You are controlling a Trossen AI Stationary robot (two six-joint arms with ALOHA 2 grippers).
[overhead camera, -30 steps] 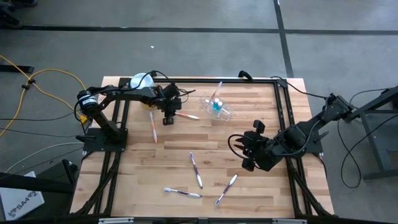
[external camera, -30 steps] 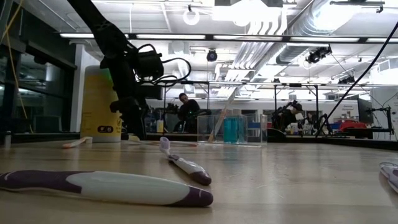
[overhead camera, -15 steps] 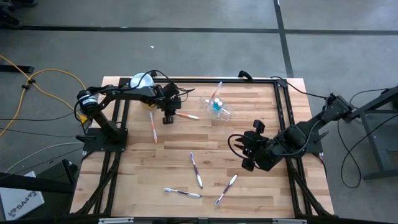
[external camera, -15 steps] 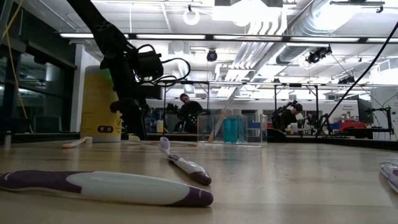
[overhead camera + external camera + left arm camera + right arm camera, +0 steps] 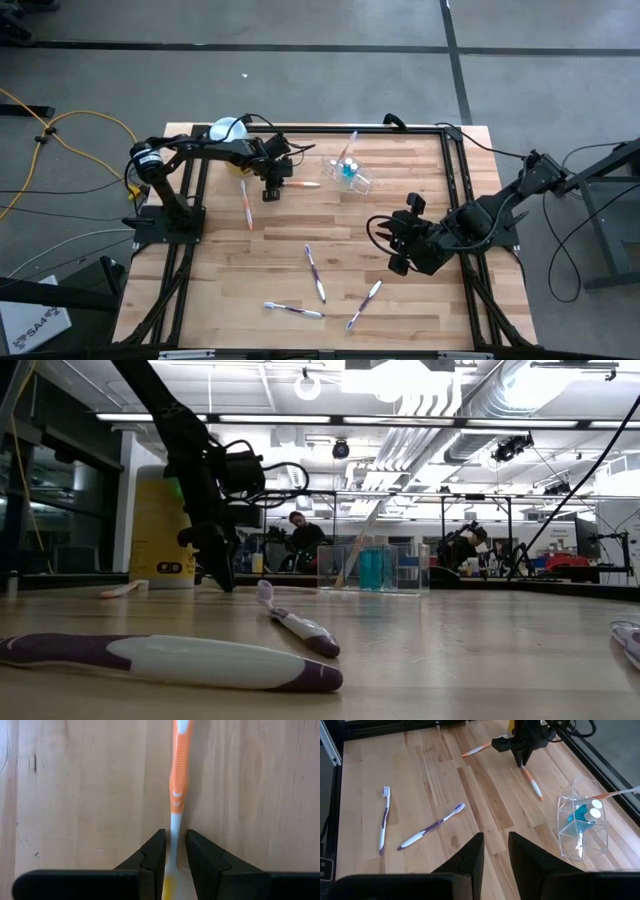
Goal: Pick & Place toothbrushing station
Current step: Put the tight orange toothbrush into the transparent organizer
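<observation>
In the left wrist view the orange toothbrush point(image 5: 177, 785) runs off the top edge; its lower end blurs between the left tool point(image 5: 174, 862) fingers.

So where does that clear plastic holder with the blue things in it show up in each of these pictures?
High view: the clear holder lies near the table's far edge, about mid-width.
Low view: the holder stands far back, right of the left gripper.
Left wrist view: not in it.
Right wrist view: the holder is at the picture's right.
Shared landmark: the orange toothbrush between the left gripper's fingers, beside the holder.
</observation>
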